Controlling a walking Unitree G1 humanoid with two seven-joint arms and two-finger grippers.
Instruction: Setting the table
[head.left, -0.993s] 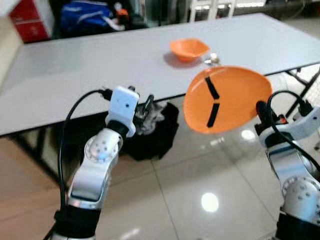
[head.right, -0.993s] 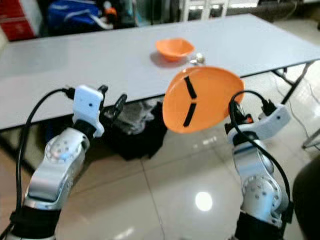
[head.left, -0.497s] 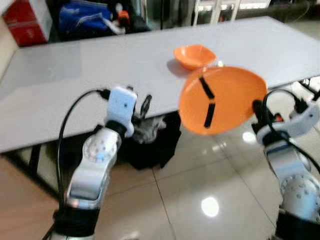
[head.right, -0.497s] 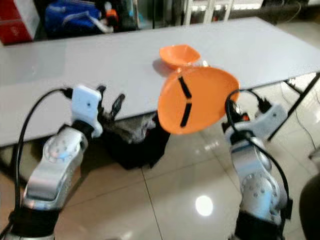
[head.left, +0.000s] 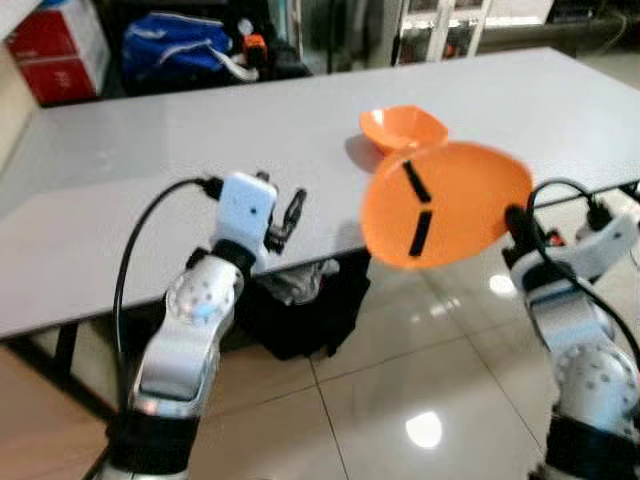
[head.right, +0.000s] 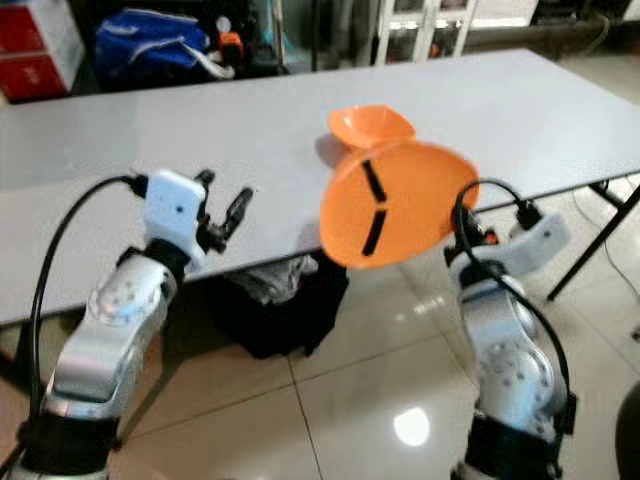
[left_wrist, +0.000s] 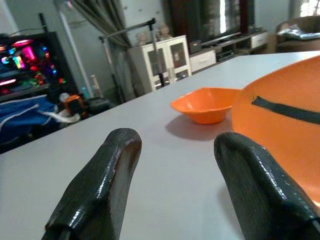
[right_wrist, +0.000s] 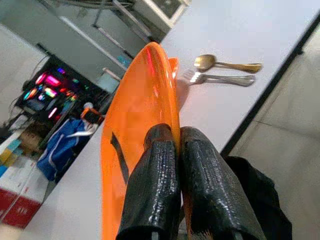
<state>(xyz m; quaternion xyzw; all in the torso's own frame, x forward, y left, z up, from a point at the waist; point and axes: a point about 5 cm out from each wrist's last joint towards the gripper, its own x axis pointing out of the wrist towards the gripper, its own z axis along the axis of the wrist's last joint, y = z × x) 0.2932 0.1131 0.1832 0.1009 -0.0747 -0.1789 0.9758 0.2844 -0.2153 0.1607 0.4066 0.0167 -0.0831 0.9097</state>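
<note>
My right gripper (right_wrist: 176, 137) is shut on the rim of a round orange plate (head.left: 445, 205) with two black strips on it. The plate is held tilted, almost on edge, over the front edge of the long grey table (head.left: 150, 170). Just behind the plate an orange bowl (head.left: 403, 128) sits on the table. A gold spoon (right_wrist: 220, 63) and a fork (right_wrist: 215, 78) lie beside the bowl near the table's edge. My left gripper (head.left: 288, 215) is raised over the table's front edge, open, with nothing between its fingers (left_wrist: 100, 185).
A black bag (head.left: 310, 300) lies on the glossy tile floor under the table. Behind the table stand a blue bag (head.left: 175, 45), a red box (head.left: 70, 45) and white cabinets. A black table leg (head.right: 590, 240) slants down at the right.
The view has come closer to the table. The plate, earlier in front of the table over the floor, now overlaps its front edge near the bowl. The left gripper now reaches over the tabletop.
</note>
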